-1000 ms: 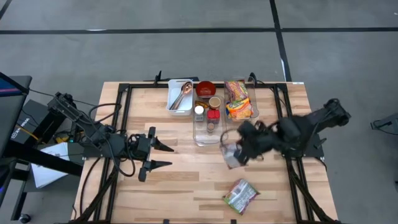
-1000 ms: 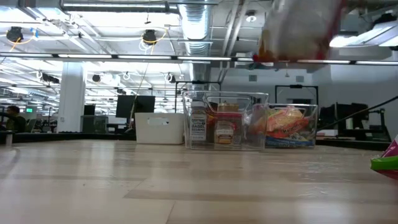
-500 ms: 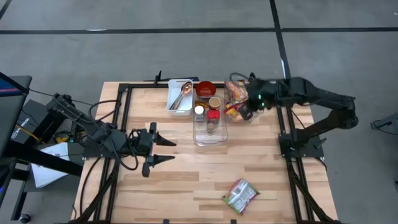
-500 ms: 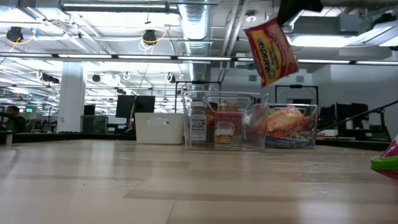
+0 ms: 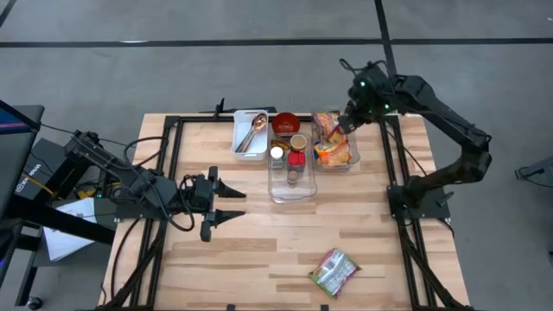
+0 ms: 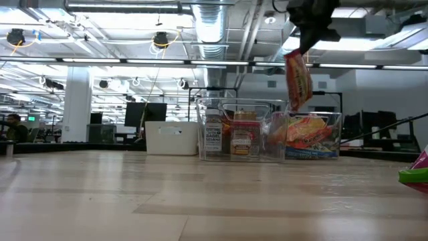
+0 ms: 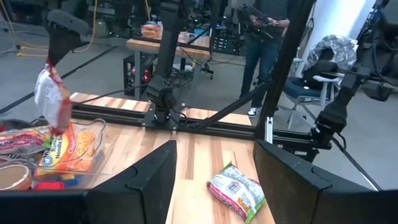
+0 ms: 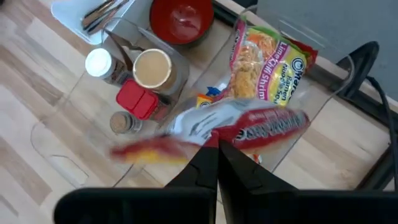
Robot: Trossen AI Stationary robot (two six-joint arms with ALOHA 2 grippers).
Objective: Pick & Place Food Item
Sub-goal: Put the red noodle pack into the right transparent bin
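Noodle packet dangling over the clear bin at the table's far right, pinched in the clenched right claw. Left claw spread, empty, hovering left of centre. Green packet lying near edge.

Wooden table, clear bins (stocked), green packet

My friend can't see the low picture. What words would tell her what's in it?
The right gripper holds a ramen packet in the air above a clear bin of noodle packs on a wooden table. Next to it, another clear bin holds spice jars.
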